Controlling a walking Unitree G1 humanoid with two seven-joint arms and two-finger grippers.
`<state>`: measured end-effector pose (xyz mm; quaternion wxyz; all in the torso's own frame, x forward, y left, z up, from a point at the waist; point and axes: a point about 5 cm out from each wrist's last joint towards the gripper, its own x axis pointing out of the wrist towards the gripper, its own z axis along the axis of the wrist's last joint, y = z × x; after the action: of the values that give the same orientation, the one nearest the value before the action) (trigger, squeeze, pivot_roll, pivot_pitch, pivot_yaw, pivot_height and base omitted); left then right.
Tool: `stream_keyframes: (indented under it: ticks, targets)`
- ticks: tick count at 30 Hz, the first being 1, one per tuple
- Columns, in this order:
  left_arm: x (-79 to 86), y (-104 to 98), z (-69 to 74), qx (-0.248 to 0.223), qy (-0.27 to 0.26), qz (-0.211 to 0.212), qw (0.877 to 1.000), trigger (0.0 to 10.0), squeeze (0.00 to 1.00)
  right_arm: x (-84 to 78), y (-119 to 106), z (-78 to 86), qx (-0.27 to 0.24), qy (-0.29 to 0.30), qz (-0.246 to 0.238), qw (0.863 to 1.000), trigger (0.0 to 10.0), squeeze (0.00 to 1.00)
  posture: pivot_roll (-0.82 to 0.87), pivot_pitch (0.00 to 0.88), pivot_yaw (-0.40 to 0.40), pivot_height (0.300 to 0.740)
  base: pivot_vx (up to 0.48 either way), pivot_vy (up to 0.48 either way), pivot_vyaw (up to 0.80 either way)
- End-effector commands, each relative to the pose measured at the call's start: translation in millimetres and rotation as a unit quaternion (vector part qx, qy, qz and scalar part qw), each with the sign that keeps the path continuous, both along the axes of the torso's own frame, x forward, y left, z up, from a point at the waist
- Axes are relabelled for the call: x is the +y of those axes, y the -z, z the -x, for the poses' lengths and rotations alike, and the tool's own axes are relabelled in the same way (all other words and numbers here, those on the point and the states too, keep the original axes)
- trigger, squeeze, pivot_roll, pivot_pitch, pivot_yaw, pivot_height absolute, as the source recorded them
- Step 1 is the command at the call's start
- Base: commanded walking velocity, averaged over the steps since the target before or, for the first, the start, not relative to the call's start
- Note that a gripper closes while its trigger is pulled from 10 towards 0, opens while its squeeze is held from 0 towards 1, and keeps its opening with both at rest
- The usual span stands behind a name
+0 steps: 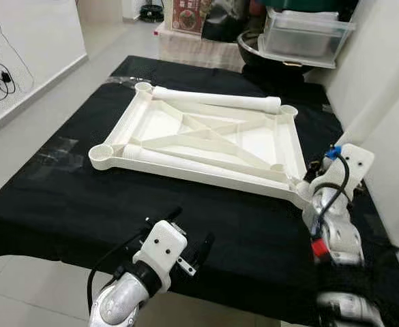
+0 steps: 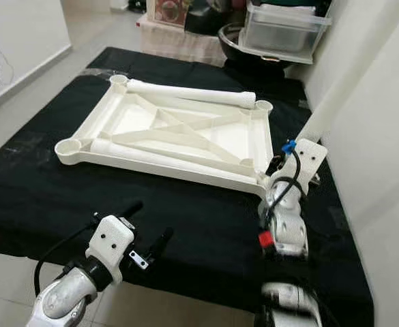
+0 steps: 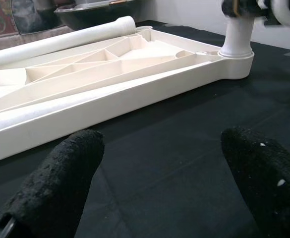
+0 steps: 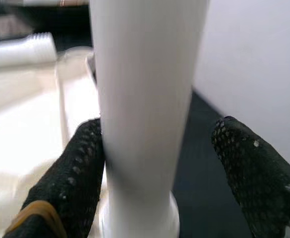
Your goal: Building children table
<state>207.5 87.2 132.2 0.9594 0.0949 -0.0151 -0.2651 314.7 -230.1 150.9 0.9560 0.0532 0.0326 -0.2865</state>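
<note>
The white plastic table leg (image 2: 322,102), a long round tube, stands nearly upright in the corner socket of the cream-white plastic tabletop (image 2: 185,133) that lies upside down on the black-covered bench (image 2: 206,225). Its long axis runs up and a little away to the right, foot seated in the socket, free end pointing upward out of the top of the head views. It stands directly between the fingers of the right claw (image 4: 157,163): one black finger (image 4: 80,173) lies against its side, the other (image 4: 249,158) stands off from it with a gap, so the claw is spread around the tube rather than pinching it. From the head view the right claw (image 2: 281,170) sits low on the leg, just above the socket. By my reckoning, any turning or pressing home of this leg falls to the right arm, since it is already there.

Two more white tubular legs (image 1: 216,100) lie flat inside the tabletop, along its far and near long edges, well ahead of the left claw (image 3: 159,173). That claw hovers spread and empty over the bench's near edge, short of the tabletop's near rim.
</note>
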Motion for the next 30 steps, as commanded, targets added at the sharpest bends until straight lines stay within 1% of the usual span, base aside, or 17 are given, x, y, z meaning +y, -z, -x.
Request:
stream_keyframes:
  ticks: [1,5,8,12,14,16,17,18,19,20,21,22,23,24,26,28,30]
  targets:
    - [-1.2,4.4,0.6,0.01,0.004,0.0,1.0,10.0,0.0,-1.0,7.1,13.1,0.017,-0.005,-0.006,1.0,10.0,0.0,0.07,0.057,-0.109,0.74,0.0,0.0,0.0]
    - [-1.0,5.4,0.2,0.011,0.005,0.0,1.0,10.0,0.0,2.3,17.0,39.3,0.028,-0.03,-0.015,0.999,10.0,0.0,0.06,0.051,-0.11,0.74,0.0,0.0,0.0]
    - [-1.1,5.7,0.1,0.012,0.006,-0.001,1.0,10.0,0.0,4.9,17.1,41.2,0.025,-0.046,-0.01,0.999,10.0,0.0,0.06,0.046,-0.111,0.74,0.0,0.0,0.0]
    - [-1.2,6.0,-0.2,0.012,0.006,-0.002,1.0,10.0,0.0,18.1,12.5,43.3,-0.001,-0.131,0.005,0.991,10.0,0.0,0.06,0.044,-0.112,0.74,0.0,0.0,0.0]
    - [-0.4,6.1,-0.6,0.014,0.001,0.002,1.0,10.0,0.0,40.9,4.1,39.3,-0.032,-0.261,0.003,0.965,10.0,0.0,0.06,0.047,-0.114,0.74,0.0,0.0,0.0]
    - [-0.4,6.1,-0.6,0.014,0.001,0.002,1.0,10.0,0.0,40.9,4.1,39.3,-0.032,-0.261,0.003,0.965,10.0,0.0,0.06,0.047,-0.114,0.74,0.0,0.0,0.0]
    - [0.2,6.0,-1.0,0.016,-0.003,0.003,1.0,10.0,0.0,52.1,-1.7,35.9,-0.044,-0.318,-0.002,0.947,10.0,0.0,0.06,0.049,-0.116,0.74,0.0,0.0,0.0]
    - [0.2,6.0,-1.0,0.016,-0.003,0.003,1.0,10.0,0.0,52.1,-1.7,35.9,-0.044,-0.318,-0.002,0.947,10.0,0.0,0.06,0.049,-0.116,0.74,0.0,0.0,0.0]
    - [0.8,5.6,-1.7,0.018,-0.008,0.005,1.0,10.0,0.0,68.7,-17.4,25.9,-0.067,-0.402,0.016,0.913,10.0,0.0,0.06,0.06,-0.123,0.74,0.0,0.0,0.0]
    - [0.8,5.6,-1.7,0.018,-0.008,0.005,1.0,10.0,0.0,68.7,-17.4,25.9,-0.067,-0.402,0.016,0.913,10.0,0.0,0.06,0.06,-0.123,0.74,0.0,0.0,0.0]
    - [1.1,5.3,-2.1,0.019,-0.011,0.006,1.0,10.0,0.0,78.8,-28.3,20.2,-0.081,-0.452,0.031,0.888,10.0,0.0,0.06,0.063,-0.124,0.74,0.0,0.0,0.0]
    - [1.1,5.3,-2.1,0.019,-0.011,0.006,1.0,10.0,0.0,78.8,-28.3,20.2,-0.081,-0.452,0.031,0.888,10.0,0.0,0.06,0.063,-0.124,0.74,0.0,0.0,0.0]
    - [1.1,4.9,-2.4,0.019,-0.013,0.007,1.0,10.0,0.0,88.7,-39.3,7.0,-0.087,-0.494,0.053,0.864,10.0,0.0,0.06,0.068,-0.128,0.74,0.0,0.0,0.0]
    - [1.1,4.9,-2.4,0.019,-0.013,0.007,1.0,10.0,0.0,88.7,-39.3,7.0,-0.087,-0.494,0.053,0.864,10.0,0.0,0.06,0.068,-0.128,0.74,0.0,0.0,0.0]
    - [0.3,3.5,-1.8,0.02,-0.016,0.01,1.0,10.0,0.0,100.5,-54.4,-22.3,-0.079,-0.524,0.09,0.843,10.0,0.0,0.06,0.086,-0.132,0.74,0.0,0.0,0.0]
    - [-1.6,2.0,-0.4,0.021,-0.016,0.012,1.0,10.0,0.0,109.7,-56.8,-51.8,-0.038,-0.537,0.116,0.835,10.0,0.0,0.07,0.097,-0.14,0.74,0.0,0.0,0.0]
    - [-3.0,0.5,1.0,0.02,-0.015,0.014,1.0,10.0,0.0,114.2,-52.6,-63.4,0.007,-0.551,0.109,0.827,10.0,0.0,0.07,0.108,-0.151,0.74,0.0,0.0,0.0]
